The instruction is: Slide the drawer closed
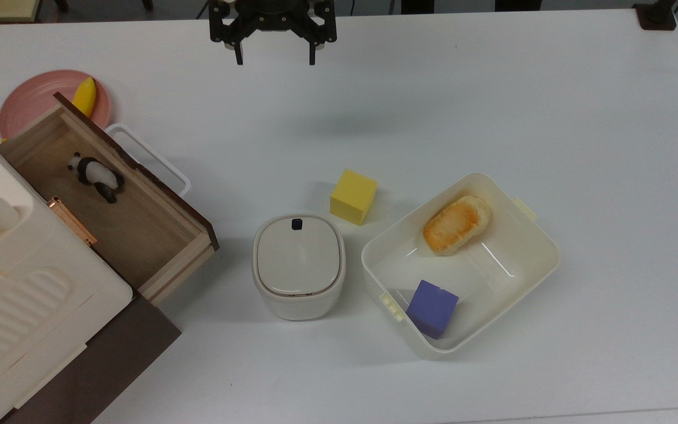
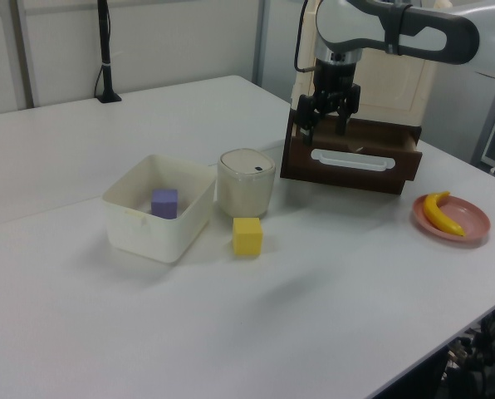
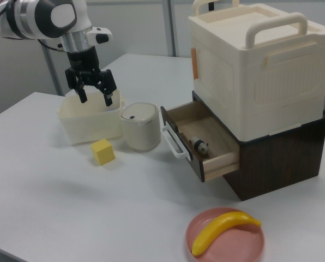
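Where everything sits around the lidded pot (image 1: 298, 266)

In the top view we've got the cube (image 1: 353, 196) just up and to the right of the pot, and the open bin (image 1: 527, 235) on the pot's right with a bread roll (image 1: 456, 224) and another block (image 1: 431, 308) inside it. To the pot's left the drawer (image 1: 156, 235) sticks out of its cabinet (image 1: 109, 353) with a toy panda (image 1: 96, 175) in it, and a plate (image 1: 33, 106) holding a banana (image 1: 85, 96) sits beyond that. The gripper (image 1: 273, 56) hangs well above the pot in the top view.
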